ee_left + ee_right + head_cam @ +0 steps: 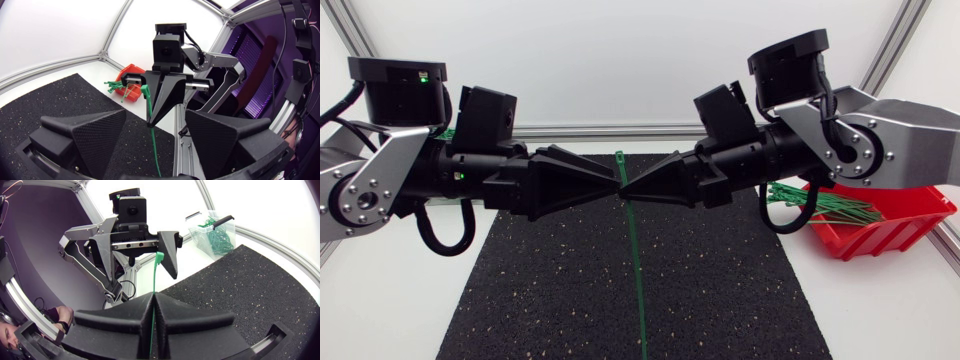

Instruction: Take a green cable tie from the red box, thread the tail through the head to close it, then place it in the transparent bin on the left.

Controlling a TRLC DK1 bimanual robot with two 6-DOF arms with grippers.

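A green cable tie hangs upright over the black mat, its head just above both gripper tips. My right gripper is shut on the tie a little below the head; in the right wrist view the strap runs between its closed fingers. My left gripper faces it tip to tip and is open. Its broad fingers stand wide apart on either side of the tie and the right gripper's tip. The red box holds more green ties.
A black speckled mat covers the table's middle. The red box sits at the mat's right, under my right arm. The transparent bin, with green ties inside, stands beyond the mat's far left corner, mostly hidden behind my left arm in the head view.
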